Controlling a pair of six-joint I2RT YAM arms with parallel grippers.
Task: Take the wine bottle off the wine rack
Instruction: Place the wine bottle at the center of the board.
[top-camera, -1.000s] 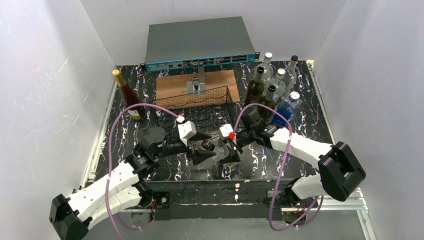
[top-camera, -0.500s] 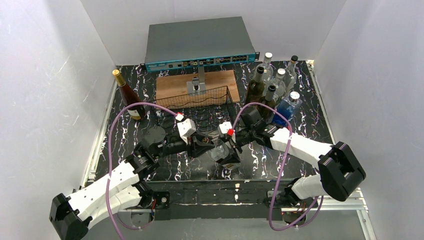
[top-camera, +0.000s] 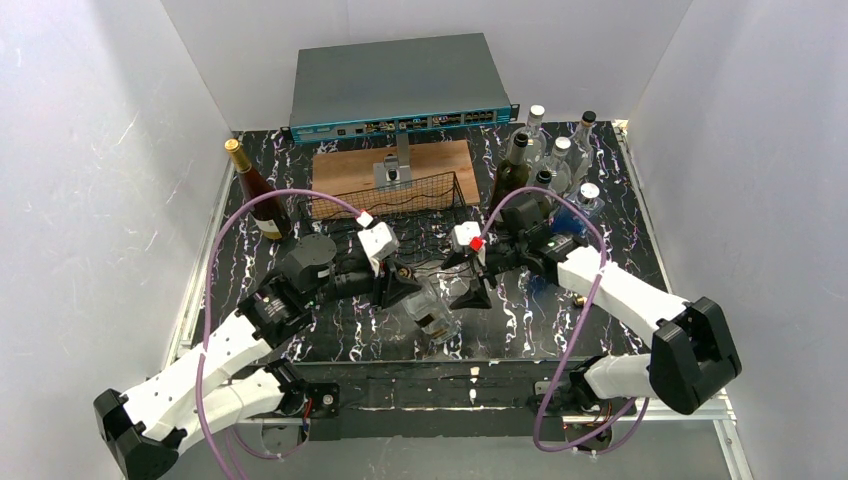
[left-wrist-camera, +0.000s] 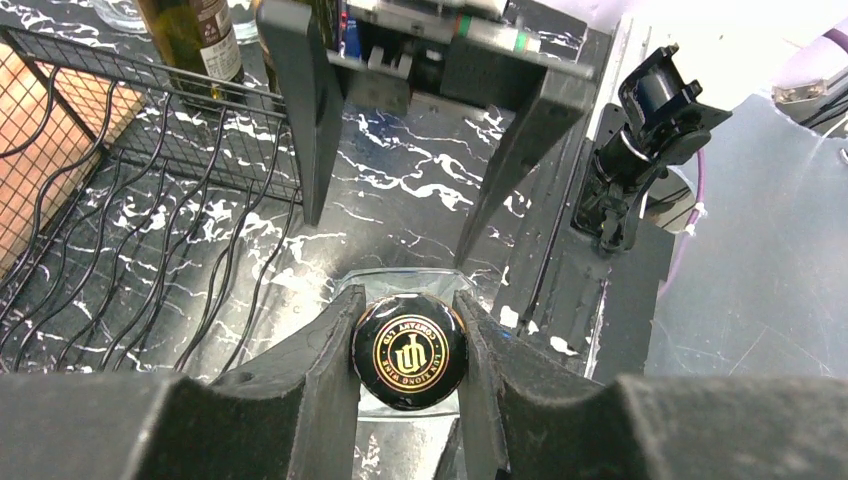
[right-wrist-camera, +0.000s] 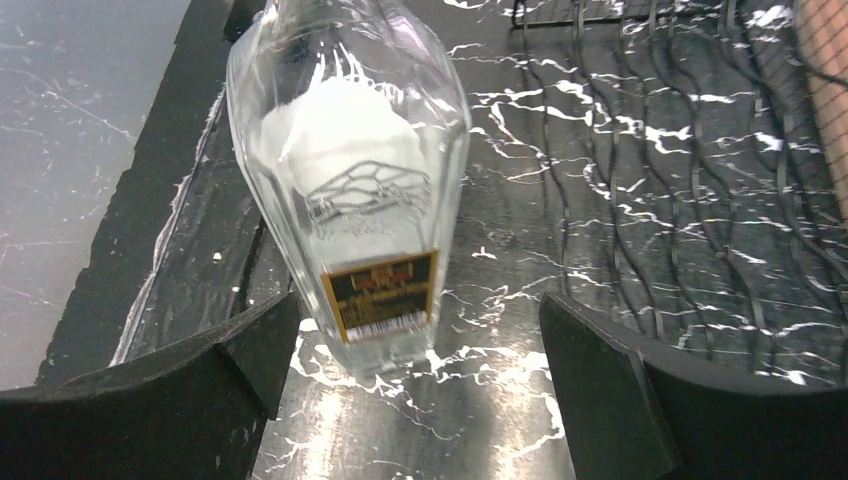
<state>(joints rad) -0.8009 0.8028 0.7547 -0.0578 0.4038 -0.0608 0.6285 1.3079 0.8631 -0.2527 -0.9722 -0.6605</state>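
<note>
- The left claw (left-wrist-camera: 405, 305) is clamped on the black, gold-crested cap (left-wrist-camera: 409, 352) of the wine bottle (right-wrist-camera: 350, 170), with one finger pressed to each side of the cap.
- The right claw (right-wrist-camera: 420, 315) stands wide open. Its two fingers are backed off to the right of the bottle, without touching the glass.
- The bottle is clear glass with a small dark and gold label. It is off the wine rack (top-camera: 420, 238), slanting over the table (top-camera: 345, 335) just in front of the rack, neck toward the left claw and base toward the table's near edge. Whether the base rests on the table cannot be told.
- The rack's wavy wire cradles hold nothing, and its mesh back stands against a brown wooden board (top-camera: 345, 170).
- Further out, a cluster of upright bottles (top-camera: 550, 165) stands at the far right of the table.
- A dark bottle with a gold cap (top-camera: 255, 195) stands at the far left.
- A grey network switch (top-camera: 395, 85) sits behind the board.
</note>
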